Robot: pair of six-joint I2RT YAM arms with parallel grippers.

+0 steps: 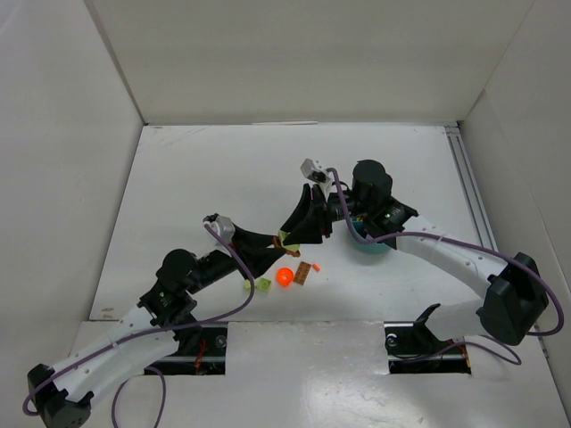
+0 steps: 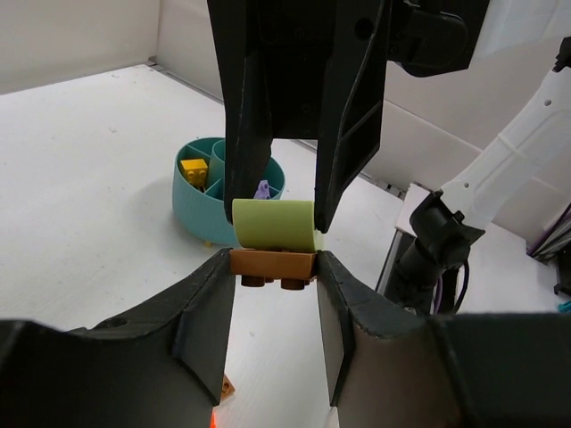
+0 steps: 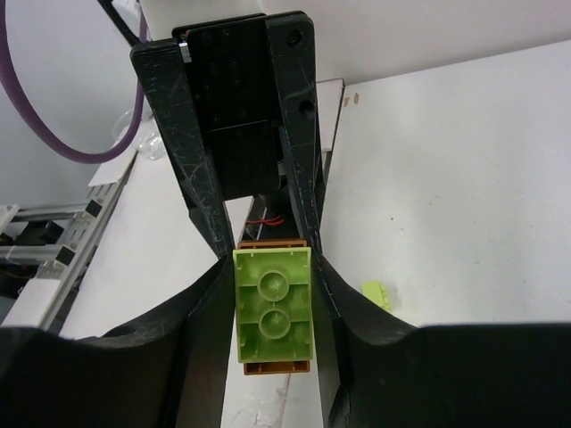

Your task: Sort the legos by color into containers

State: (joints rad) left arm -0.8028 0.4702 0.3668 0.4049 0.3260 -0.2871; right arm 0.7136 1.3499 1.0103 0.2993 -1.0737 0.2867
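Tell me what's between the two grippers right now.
Two bricks pressed together: a lime green brick held by the right gripper, against a brown brick held by the left gripper. Both wrist views show it.

— What colours do the two arms have?
— The left arm [image 1: 107,355] and the right arm [image 1: 446,254] both have white shells on the long links and black rounded housings at the joints.
— And the cables?
— A purple cable [image 1: 236,260] runs loose along each arm in wide loops.
— How do the end effectors look?
— The left end effector [image 2: 272,267] and the right end effector [image 3: 272,294] are matt black, each with two broad flat fingers that become narrow at the tip. The plastic carries many fine scratches, and small round screw holes [image 3: 306,105] show on one finger. A light grey camera block [image 1: 312,167] is fixed at the wrist.
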